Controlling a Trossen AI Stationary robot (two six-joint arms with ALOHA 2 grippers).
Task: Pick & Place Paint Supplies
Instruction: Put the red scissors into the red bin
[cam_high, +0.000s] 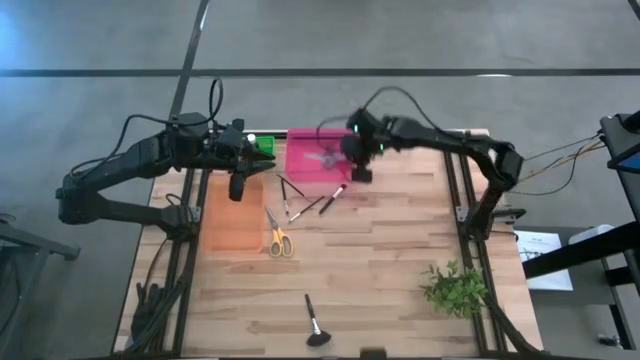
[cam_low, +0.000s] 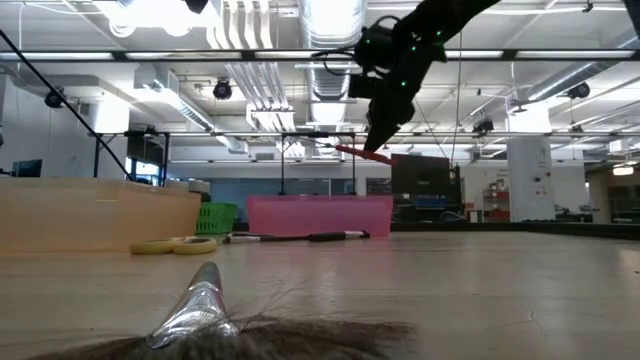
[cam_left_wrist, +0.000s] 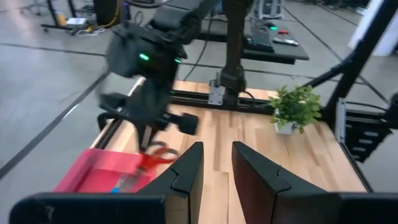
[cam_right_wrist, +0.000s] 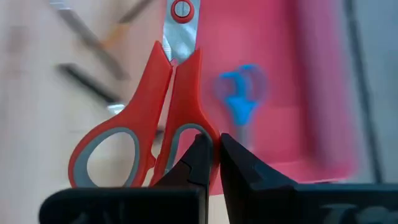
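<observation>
My right gripper (cam_high: 358, 172) hangs over the near right corner of the pink bin (cam_high: 315, 158), shut on red-handled scissors (cam_right_wrist: 155, 93). In the low view the scissors (cam_low: 360, 153) stick out sideways from the fingers, well above the bin (cam_low: 320, 215). Blue-handled scissors (cam_right_wrist: 239, 93) lie inside the bin. My left gripper (cam_high: 238, 190) waits open with nothing in it over the orange tray (cam_high: 235, 220). Yellow scissors (cam_high: 279, 241) and slim brushes (cam_high: 330, 197) lie flat on the table. My right gripper pinches the rim of one handle loop (cam_right_wrist: 200, 132) of the red scissors between its two fingertips. The fingers slant down from above. The closed scissors are lifted clear, their blades (cam_right_wrist: 180, 28) pointing away from the fingers and close to level above the bin.
A green basket (cam_high: 263, 147) stands at the far edge, left of the pink bin. A wide-bristled brush (cam_high: 316, 327) lies near the front edge. A leafy plant sprig (cam_high: 456, 289) stands at the near right. The wood between them is bare.
</observation>
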